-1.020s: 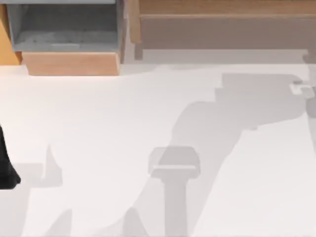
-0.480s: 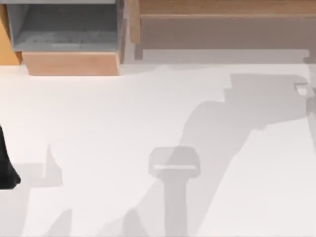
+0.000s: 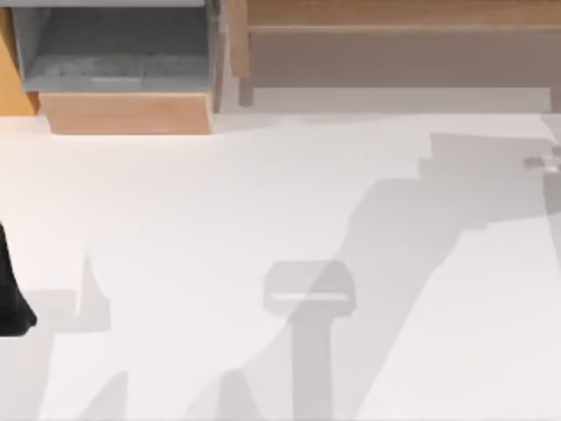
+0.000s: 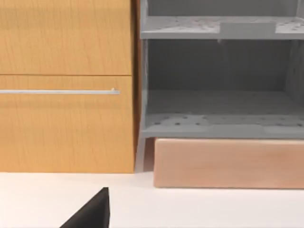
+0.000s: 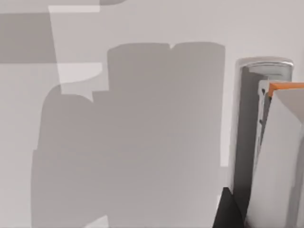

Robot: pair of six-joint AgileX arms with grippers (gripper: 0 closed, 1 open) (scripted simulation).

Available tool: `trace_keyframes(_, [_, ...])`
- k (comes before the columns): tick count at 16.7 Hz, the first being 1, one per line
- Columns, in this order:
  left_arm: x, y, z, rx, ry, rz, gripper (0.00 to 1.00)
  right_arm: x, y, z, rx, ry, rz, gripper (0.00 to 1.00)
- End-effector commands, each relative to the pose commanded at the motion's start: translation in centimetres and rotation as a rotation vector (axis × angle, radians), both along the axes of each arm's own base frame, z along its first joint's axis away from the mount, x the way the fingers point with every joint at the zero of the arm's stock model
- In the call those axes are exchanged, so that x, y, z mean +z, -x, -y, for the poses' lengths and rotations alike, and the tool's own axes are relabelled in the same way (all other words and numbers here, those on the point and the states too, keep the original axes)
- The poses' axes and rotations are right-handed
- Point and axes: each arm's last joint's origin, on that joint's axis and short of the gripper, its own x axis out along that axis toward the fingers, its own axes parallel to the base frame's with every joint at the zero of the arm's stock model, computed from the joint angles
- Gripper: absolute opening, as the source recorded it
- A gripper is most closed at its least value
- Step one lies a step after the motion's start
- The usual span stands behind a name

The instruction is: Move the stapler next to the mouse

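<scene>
Stapler: the stapler (image 5: 247, 123) shows in the right wrist view as a slim white body with a rounded end and a dark grey slit running along its side. It lies above the white table (image 3: 175, 219), right against the right gripper.
Stapler's place on the table: it seems to be at the far right edge of the top view, where a small grey piece (image 3: 541, 162) juts in. That piece is too faint to name.
Right gripper: the right gripper (image 5: 278, 95) is a black part with a pointed tip, touching the stapler's side. Whether it is clamped on the stapler or standing apart cannot be told.
Shelf unit: the grey shelf unit (image 4: 218, 128) stands at the table's back left, and its open compartments show speckled grey floors.
Wooden block: a wooden block (image 4: 228, 164) sits under the shelf unit.
Cabinet: a wooden cabinet (image 4: 66, 123) with a thin metal handle (image 4: 59, 91) stands beside the shelf unit.
Left arm: the left arm (image 3: 10, 298) is parked at the table's left edge.
</scene>
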Motion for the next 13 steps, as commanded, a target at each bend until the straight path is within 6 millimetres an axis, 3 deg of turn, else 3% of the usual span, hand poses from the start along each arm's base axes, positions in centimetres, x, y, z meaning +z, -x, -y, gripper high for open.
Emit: trace_keyframes(13, [0.00, 0.00, 0.00, 0.000, 0.000, 0.000, 1.00, 0.00, 0.00, 0.00, 0.000, 0.000, 0.000, 0.98])
